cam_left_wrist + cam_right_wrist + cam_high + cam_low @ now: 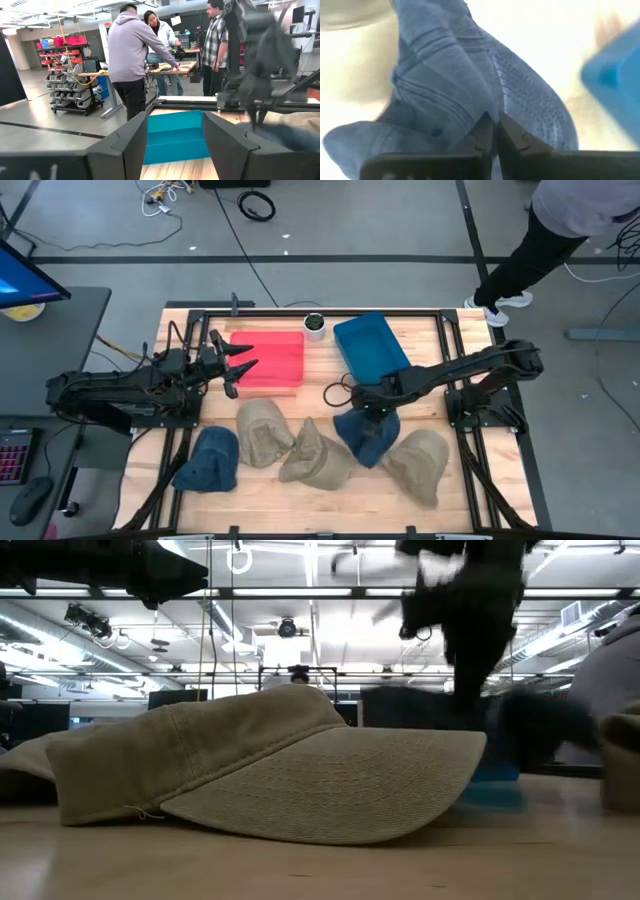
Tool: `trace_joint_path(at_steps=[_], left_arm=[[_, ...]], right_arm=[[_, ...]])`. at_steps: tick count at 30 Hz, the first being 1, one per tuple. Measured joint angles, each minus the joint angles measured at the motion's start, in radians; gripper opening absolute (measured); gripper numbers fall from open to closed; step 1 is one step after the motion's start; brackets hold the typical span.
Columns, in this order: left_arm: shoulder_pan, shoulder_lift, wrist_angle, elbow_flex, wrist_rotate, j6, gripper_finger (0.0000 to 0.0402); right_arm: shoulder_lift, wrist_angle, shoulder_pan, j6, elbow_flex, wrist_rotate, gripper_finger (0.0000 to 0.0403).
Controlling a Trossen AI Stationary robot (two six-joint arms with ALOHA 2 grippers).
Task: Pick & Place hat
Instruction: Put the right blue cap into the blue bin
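Note:
A blue denim hat (368, 438) lies among tan hats near the table's middle. My right gripper (368, 412) is over its far part, fingers shut on it; the right wrist view fills with the denim (460, 75) beyond the gripper (494, 122). The low view shows the arm and the dark hat (530, 728) only as a blur. My left gripper (243, 365) waits open above the red bin (272, 360) and looks level toward the blue bin (175, 135). My right gripper pinches a fold of the blue hat's cloth (492, 107) between its two fingers, coming from above and pointing down. The fingertips (485, 127) nearly meet on the cloth. Whether the hat is off the table I cannot tell.
A second blue hat (208, 460) and three tan hats (262, 430), (315, 452), (418, 462) lie along the table's near side. The blue bin (370, 345) and a small white cup (315, 325) stand at the far side. People stand beyond the table (130, 55).

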Motion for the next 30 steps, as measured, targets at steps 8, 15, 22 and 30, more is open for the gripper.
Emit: trace_joint_path(at_steps=[8, 15, 22, 30], left_arm=[[0.000, 0.000, 0.000, 0.000, 0.000, 0.000, 0.0193], [0.000, 0.000, 0.000, 0.000, 0.000, 0.000, 0.0193], [0.000, 0.000, -0.001, 0.001, 0.000, 0.000, 0.0193], [0.000, 0.005, -0.011, 0.001, 0.000, 0.000, 0.0193]], right_arm=[[-0.152, -0.230, 0.048, -0.556, 0.217, 0.185, 0.0003], [-0.223, -0.298, -0.027, -1.252, 0.222, 0.506, 0.0003], [-0.206, -0.194, -0.260, -1.603, 0.202, 0.592, 0.0003], [-0.192, 0.232, -0.408, -1.964, -0.064, 0.450, 0.0002]])
